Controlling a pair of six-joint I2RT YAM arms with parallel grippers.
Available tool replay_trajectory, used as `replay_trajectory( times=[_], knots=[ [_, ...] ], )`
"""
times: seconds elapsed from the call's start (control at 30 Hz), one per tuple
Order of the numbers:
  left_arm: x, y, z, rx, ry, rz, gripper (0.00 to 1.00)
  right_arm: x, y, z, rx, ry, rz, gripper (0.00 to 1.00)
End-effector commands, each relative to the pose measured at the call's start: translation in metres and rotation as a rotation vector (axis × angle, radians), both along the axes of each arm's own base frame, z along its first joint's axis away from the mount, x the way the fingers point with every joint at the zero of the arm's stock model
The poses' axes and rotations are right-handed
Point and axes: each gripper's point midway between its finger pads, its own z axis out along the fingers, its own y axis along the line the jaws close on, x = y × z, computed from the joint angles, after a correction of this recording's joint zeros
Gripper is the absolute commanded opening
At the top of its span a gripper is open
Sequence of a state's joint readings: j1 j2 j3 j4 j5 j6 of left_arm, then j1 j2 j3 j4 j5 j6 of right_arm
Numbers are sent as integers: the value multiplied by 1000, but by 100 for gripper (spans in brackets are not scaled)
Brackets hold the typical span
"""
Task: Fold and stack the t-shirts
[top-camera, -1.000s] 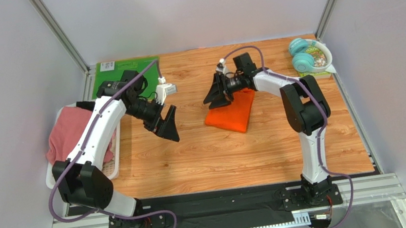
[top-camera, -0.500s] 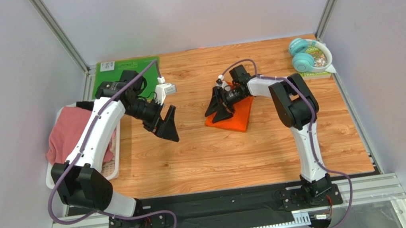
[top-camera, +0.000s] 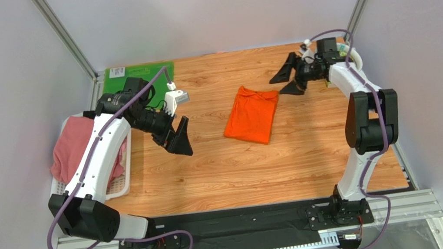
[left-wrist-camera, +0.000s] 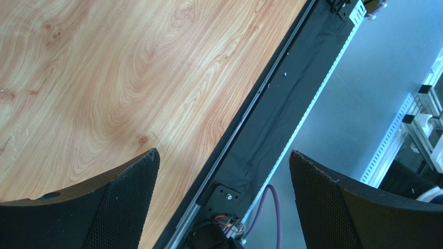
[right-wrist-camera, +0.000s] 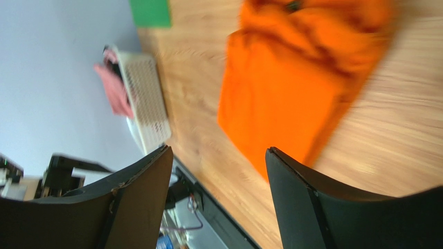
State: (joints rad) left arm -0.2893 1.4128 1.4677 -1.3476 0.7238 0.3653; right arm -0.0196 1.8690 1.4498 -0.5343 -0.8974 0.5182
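1. Left arm (top-camera: 100,152): rises from its base at the near left, runs up along the left edge of the worktop (top-camera: 245,174) with the elbow near the near left corner, then the wrist turns inward and down.
2. Left gripper (top-camera: 178,137): hangs above bare wood left of centre. Jaws are spread wide with nothing between them. The left wrist view looks down past the fingers (left-wrist-camera: 125,202) at the near edge of the wood and the black base rail (left-wrist-camera: 270,129).
3. Right arm (top-camera: 366,122): stands tall along the right edge, with the forearm reaching into the far right corner and the wrist turned to the left.
4. Right gripper (top-camera: 286,78): hovers by the far edge, right of centre. Jaws stand apart and empty. Its wrist view is motion-blurred.
5. Orange t-shirt (top-camera: 252,114): folded to a rough rectangle, lying flat just far of the worktop's centre. It is tilted, with the collar end toward the far edge, and lies apart from both grippers. The right gripper is nearer, beyond its far right corner.
6. Pink t-shirt (top-camera: 76,146): heaped in the white basket (top-camera: 121,179) at the left edge, spilling over the outer rim.
7. Green mat (top-camera: 131,75): flat in the far left corner, partly under the left arm's wrist.
8. Room: bare wood spans the near half, from the shirt to the base rail, and a strip runs between the shirt and the right edge.
9. Edges: walls (top-camera: 213,7) close the left, far and right sides.
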Motion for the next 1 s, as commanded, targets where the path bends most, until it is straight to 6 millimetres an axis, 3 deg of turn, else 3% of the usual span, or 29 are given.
replay_trajectory(
  times=[0.0,0.33,0.7,0.97],
  knots=[
    [-23,7,16,9,35,3,100,10,-46,-48,-93,113,-136,72],
    [-21,6,16,9,43,2,100,18,-55,-119,-136,252,-130,71],
    [-23,6,12,17,63,-6,100,60,-60,-132,-106,226,-110,72],
    [-22,7,11,22,60,-11,100,67,-49,-141,-65,228,-78,69]
  ],
)
